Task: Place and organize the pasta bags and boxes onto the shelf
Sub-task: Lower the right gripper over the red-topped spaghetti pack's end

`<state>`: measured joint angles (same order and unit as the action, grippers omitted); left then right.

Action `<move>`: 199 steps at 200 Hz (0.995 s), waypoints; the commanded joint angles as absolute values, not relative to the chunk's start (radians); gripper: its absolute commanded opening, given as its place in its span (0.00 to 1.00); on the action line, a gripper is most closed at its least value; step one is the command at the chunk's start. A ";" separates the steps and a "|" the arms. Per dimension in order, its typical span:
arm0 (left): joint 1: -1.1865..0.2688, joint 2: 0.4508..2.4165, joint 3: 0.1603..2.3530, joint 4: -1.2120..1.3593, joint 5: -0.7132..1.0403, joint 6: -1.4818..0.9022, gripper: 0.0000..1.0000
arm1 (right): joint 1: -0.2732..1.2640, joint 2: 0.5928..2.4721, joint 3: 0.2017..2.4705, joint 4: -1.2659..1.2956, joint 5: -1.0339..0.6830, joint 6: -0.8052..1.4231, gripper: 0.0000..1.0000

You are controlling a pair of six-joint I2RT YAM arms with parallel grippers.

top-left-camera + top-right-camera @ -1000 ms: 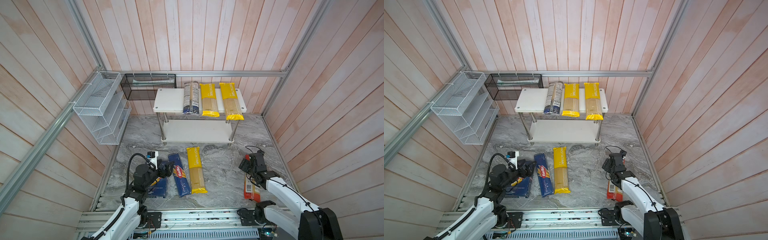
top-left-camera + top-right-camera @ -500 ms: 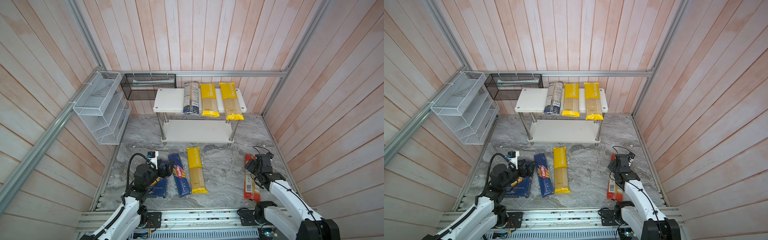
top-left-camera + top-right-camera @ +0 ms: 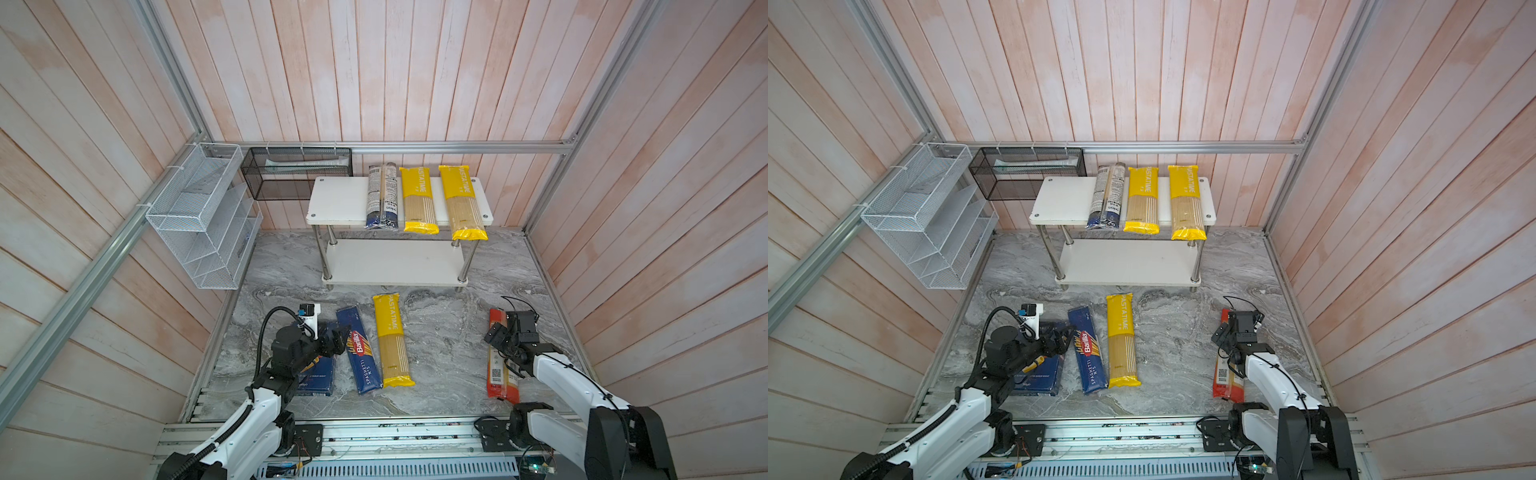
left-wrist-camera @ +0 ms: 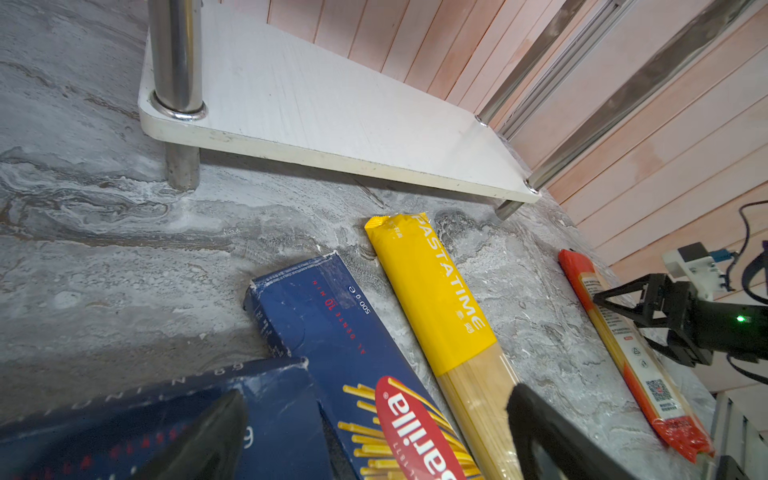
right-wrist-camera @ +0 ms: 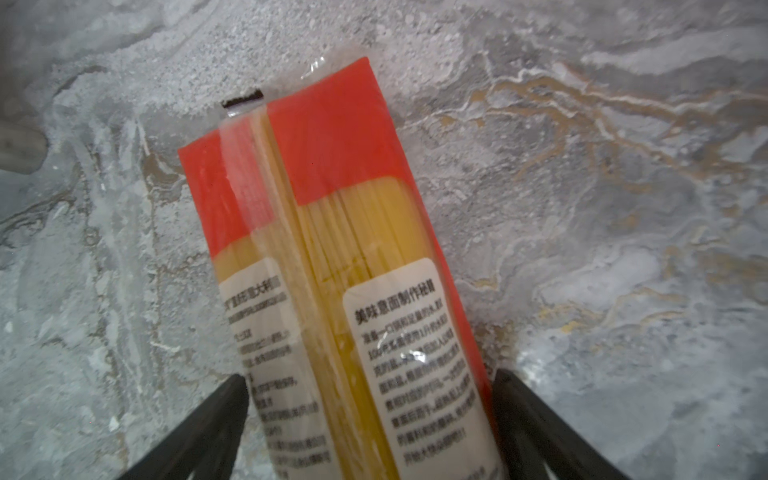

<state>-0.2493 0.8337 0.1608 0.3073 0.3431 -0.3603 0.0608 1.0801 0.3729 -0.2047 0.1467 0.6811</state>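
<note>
red-ended bag [image 5: 332, 249], grey marbled tabletop [image 5: 602, 208]

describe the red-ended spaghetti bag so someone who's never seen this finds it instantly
Start at the white two-tier shelf by the back wall and come forward across the marble tabletop to its right side. There a long slim bag of spaghetti lies with the jaws of the right pincer either side of it. Unlike the yellow PASTATIME bag further left, it is clear with red ends.
</note>
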 commanded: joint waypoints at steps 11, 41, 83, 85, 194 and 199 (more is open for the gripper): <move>-0.253 0.834 0.176 0.324 0.355 -0.351 1.00 | 0.063 1.091 0.355 -0.136 -0.030 0.700 0.91; -0.253 0.838 0.178 0.327 0.368 -0.348 1.00 | 0.063 1.115 0.357 -0.147 -0.010 0.689 0.92; -0.254 0.816 0.170 0.328 0.378 -0.346 1.00 | 0.063 1.180 0.371 -0.158 -0.009 0.670 0.93; -0.254 0.815 0.170 0.328 0.379 -0.345 1.00 | 0.063 1.182 0.373 -0.159 -0.009 0.670 0.93; -0.255 0.729 0.136 0.344 0.402 -0.336 1.00 | 0.069 1.096 0.346 -0.154 -0.078 0.701 0.89; -0.254 0.733 0.136 0.345 0.406 -0.336 1.00 | 0.069 1.095 0.346 -0.153 -0.085 0.703 0.89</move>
<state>-0.2501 0.7261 0.1452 0.3161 0.3737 -0.3588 0.0612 1.1072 0.3733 -0.1112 -0.0174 0.6693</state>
